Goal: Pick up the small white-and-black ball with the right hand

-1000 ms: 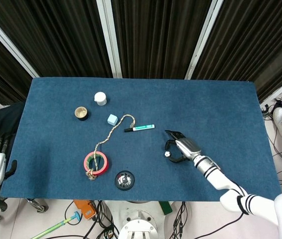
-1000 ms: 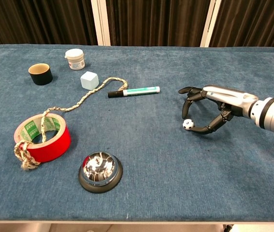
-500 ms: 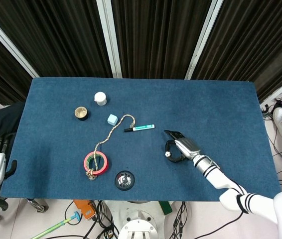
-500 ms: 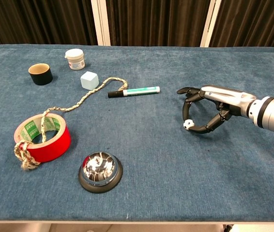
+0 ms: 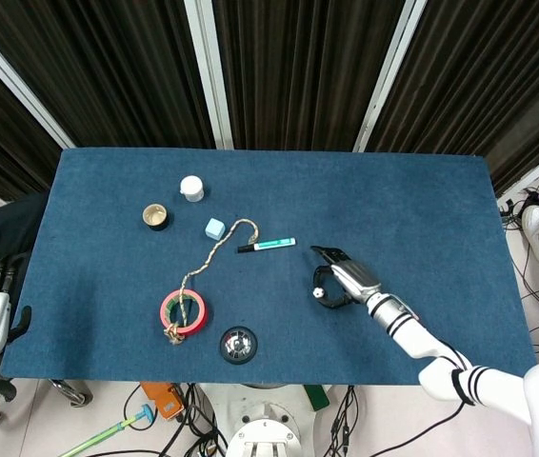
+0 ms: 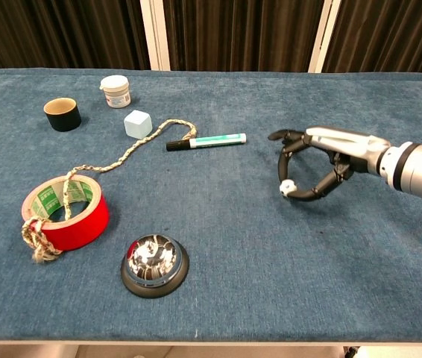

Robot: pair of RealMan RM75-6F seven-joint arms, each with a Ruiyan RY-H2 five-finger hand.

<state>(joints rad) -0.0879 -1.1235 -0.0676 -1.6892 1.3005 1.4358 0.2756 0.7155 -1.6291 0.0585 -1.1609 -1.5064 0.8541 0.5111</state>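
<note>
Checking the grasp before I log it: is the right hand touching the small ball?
Touching. In the chest view the ball sits pinched between fingertips of the right hand, with no gap showing.

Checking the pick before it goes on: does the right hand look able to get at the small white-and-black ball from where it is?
Probably yes. The right hand already curls its fingers around the ball, and nothing lies between them; the marker sits well clear.

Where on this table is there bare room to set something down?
Bare cloth lies right of and behind the right robot hand pinching the ball, and along the front edge right of the bell. It is crowded on the left, around the tape, rope and marker.
</note>
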